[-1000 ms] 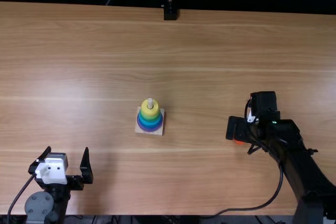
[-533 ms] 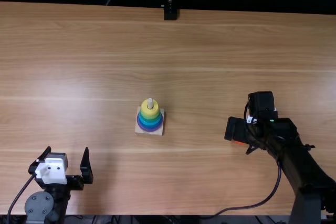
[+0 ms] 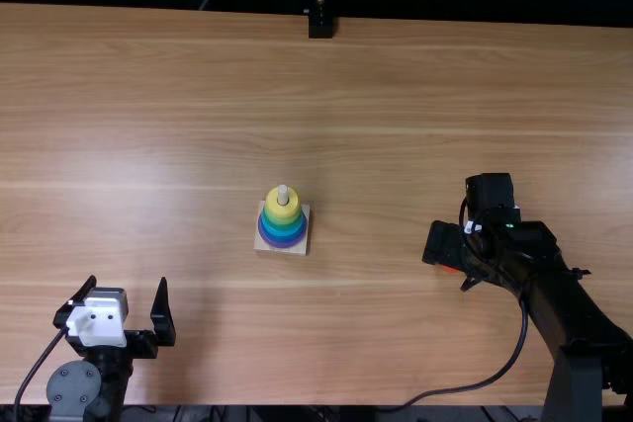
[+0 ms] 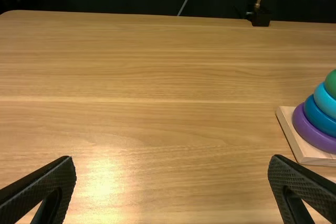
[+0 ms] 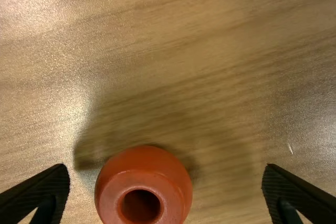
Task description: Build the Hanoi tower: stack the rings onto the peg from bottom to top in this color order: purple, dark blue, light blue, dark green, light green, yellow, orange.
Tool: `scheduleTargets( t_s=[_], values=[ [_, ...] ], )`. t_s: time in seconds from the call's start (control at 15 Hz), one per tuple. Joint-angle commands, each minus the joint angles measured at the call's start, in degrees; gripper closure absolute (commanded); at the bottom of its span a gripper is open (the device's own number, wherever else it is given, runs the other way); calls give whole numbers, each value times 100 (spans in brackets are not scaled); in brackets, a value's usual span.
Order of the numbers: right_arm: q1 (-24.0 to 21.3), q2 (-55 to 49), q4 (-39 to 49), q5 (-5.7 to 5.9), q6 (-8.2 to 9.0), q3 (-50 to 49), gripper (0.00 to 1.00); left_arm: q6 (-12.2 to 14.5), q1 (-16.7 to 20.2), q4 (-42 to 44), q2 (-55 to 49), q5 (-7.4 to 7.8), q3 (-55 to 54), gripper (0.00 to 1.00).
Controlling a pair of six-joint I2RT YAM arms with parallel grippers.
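My left gripper [image 3: 119, 311] stands open at the near left of the table; the left wrist view has this gripper [image 4: 172, 169] with nothing between its fingers. Left of the table's middle, rings from purple at the bottom to yellow [image 3: 284, 205] sit on the peg [image 3: 283, 195] of a square wooden base [image 3: 295, 250]. My right gripper [image 3: 450, 262] is low over the table to the right, partly covering the orange ring [image 3: 448, 269]. In the right wrist view the gripper [image 5: 166, 174] is open, with the orange ring [image 5: 144, 169] lying between its fingers, nearer one of them.
Bare wooden table [image 3: 178, 126] surrounds the tower. A dark cable [image 3: 465, 389] from the right arm loops over the near edge. A black mount [image 3: 320, 25] stands at the far edge.
The right arm has come down slightly over the orange ring. The left arm and the tower have stayed in place.
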Motion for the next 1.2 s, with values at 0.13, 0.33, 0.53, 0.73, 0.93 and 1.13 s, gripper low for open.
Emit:
scheduleTargets(
  t_s=[0.13,0.33,0.53,0.73,0.93,1.13],
  values=[
    [18,117,-5,104,200,-75,67,67,46,-482,-69,-23,-580,0],
    [27,196,-5,104,210,-66,68,67,46,-492,-69,-23,-580,0],
    [71,231,16,115,453,-48,84,67,46,-492,-69,-23,-580,0],
    [185,196,16,115,453,-4,99,67,46,-492,-69,-23,-580,0],
    [466,135,-216,146,389,303,99,67,46,-492,-69,-23,-580,0],
    [862,-454,-1302,115,231,883,99,67,46,-492,-69,-23,-580,0]
  ],
)
